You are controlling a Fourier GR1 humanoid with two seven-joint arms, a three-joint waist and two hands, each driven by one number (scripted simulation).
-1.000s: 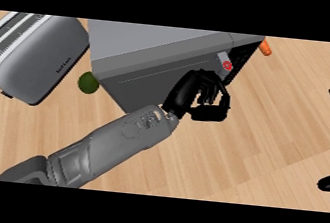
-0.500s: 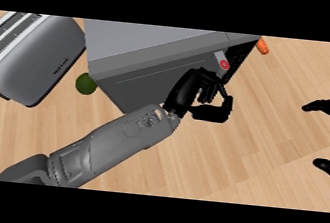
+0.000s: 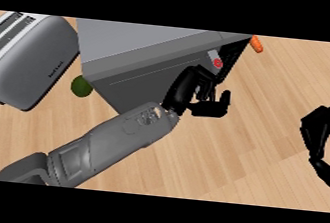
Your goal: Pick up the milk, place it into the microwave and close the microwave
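A: What is the biggest thing on the wooden counter (image 3: 252, 157)?

B: The grey microwave (image 3: 140, 56). It stands at the top middle of the view, and its door looks closed. On the front of the microwave, at its right end, there is a small control panel with a red button (image 3: 218, 63).

A: And to the left of the microwave?

B: A white toaster (image 3: 25, 60) lies there, close beside the microwave. Between the toaster and the microwave, low down, a small green round thing (image 3: 82, 86) shows; I cannot tell what it is.

A: Where are the arms?

B: The grey left forearm (image 3: 109, 143) comes from the lower left corner toward the microwave. The left hand (image 3: 199, 94) is at the front of the microwave, just under the button. Its fingers are bent and the thumb sticks out to the right. It holds nothing.

A: And the other hand?

B: The right hand (image 3: 328, 144) is well apart from the microwave, at the right edge. Its fingers are curled in, around nothing.

A: The milk?

B: I do not see the milk anywhere; if it is inside the microwave, I cannot tell.

A: Anything smaller?

B: A little orange thing (image 3: 257, 43) sits at the top right corner of the microwave.
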